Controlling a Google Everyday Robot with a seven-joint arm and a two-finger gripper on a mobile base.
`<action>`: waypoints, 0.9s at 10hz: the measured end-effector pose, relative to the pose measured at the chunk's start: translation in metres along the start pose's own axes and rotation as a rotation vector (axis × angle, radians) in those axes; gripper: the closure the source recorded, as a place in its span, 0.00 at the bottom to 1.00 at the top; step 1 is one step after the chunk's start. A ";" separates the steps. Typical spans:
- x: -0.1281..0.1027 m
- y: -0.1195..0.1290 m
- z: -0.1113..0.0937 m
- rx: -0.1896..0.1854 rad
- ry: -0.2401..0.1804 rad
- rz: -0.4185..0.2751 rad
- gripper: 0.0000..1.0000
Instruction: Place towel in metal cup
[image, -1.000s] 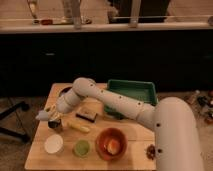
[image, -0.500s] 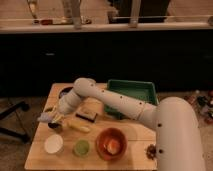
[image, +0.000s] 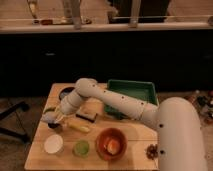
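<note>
Gripper (image: 54, 120) is hovering at lower left, above wooden table (image: 132, 161) | grasp state: we are not discerning it.

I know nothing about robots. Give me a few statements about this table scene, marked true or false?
1. The pincer hangs over the left part of the table as pictured. True.
2. The green tray sits at the table's front edge. False: it is at the back.
3. The orange bowl stands near the front edge. True.
4. The white round dish lies inside the green tray. False: it rests on the table, front left.
</note>
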 end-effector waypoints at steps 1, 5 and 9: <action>0.001 -0.001 0.000 0.001 0.006 0.001 0.98; 0.005 -0.004 0.001 -0.002 0.031 -0.001 0.98; 0.005 -0.007 0.006 -0.018 0.074 -0.001 0.96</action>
